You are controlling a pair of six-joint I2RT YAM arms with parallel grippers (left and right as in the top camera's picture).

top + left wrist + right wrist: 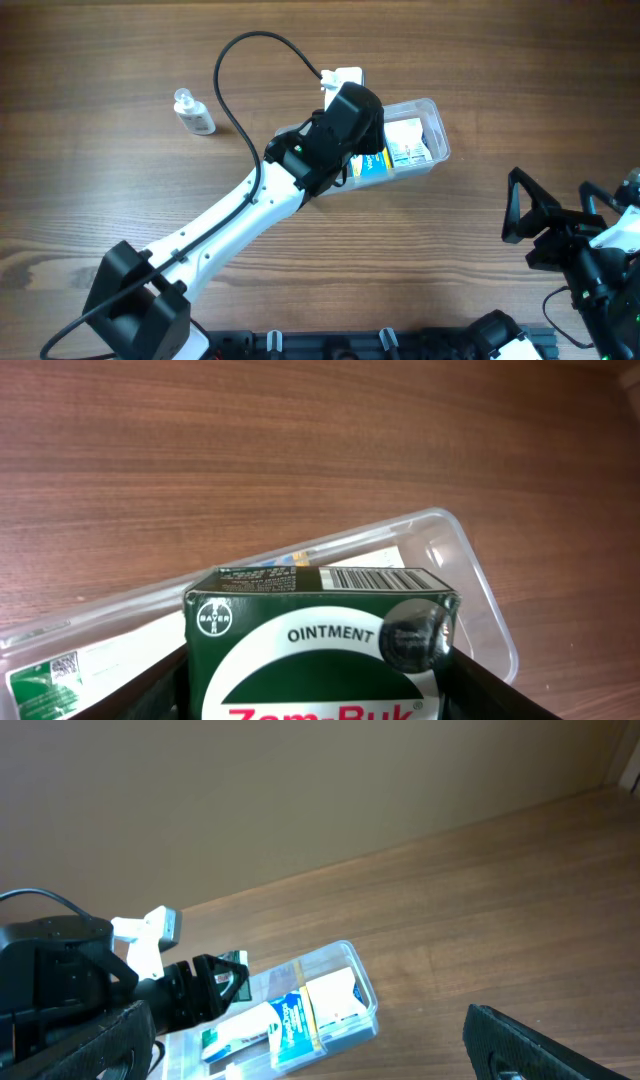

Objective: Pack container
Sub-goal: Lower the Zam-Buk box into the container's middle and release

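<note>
**A:** Container, where is it?

**B:** The container sits far of centre, a bit to the right. Its long axis runs left–right, with the right end swung slightly far. It already holds a blue-and-white tube and a white box.

**A:** Pincers?

**B:** The left gripper pinches a green ointment box by its two sides and holds it over the container's left half. The right gripper is spread, holds nothing, and sits near right, well apart from the container.

**A:** What does the next move turn on?

**B:** In the left wrist view the container lies directly under and just beyond the ointment box, and the barcode end points at the far wall. The left arm is already on it and the right is nowhere near. My guess is a straight drop and release. The right end holds the white box.

**A:** Is the box touching the contents yet?

**B:** Not yet, the box is still held above them.
</note>
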